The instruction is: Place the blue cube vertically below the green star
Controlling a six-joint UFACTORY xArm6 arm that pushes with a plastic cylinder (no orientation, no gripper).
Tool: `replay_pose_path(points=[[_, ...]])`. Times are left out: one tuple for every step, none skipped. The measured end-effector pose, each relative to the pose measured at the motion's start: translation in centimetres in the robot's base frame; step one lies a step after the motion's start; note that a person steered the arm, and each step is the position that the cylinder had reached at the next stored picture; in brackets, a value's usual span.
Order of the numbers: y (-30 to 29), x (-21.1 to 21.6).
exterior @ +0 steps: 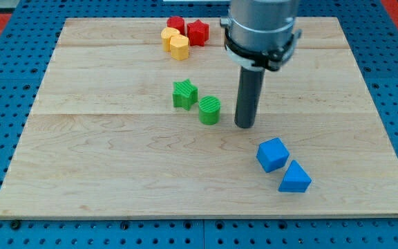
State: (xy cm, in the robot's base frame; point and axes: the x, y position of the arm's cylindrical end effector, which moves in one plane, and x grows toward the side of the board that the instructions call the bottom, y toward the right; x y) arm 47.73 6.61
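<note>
The blue cube [272, 153] lies on the wooden board at the view's lower right. The green star [184, 94] sits near the board's middle, up and to the left of the cube. My tip [244, 125] rests on the board between them, just right of a green cylinder [209, 110] and above-left of the blue cube, touching neither.
A blue triangular block [295, 178] lies against the cube's lower right. At the view's top are a red cylinder [176, 25], a red star [197, 32] and two yellow blocks [175, 43]. The board's edge [199, 216] runs along the bottom, over a blue pegboard.
</note>
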Motion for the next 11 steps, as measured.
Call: replay_pose_path(points=[[-5.1, -1.5], [-3.5, -2.8], [8.0, -1.6], [12.4, 6.5], [5.8, 6.4], [-0.6, 0.9], [-5.2, 0.0], [1.8, 3.0], [1.0, 6.4], [-5.1, 5.1], [-8.2, 0.6]])
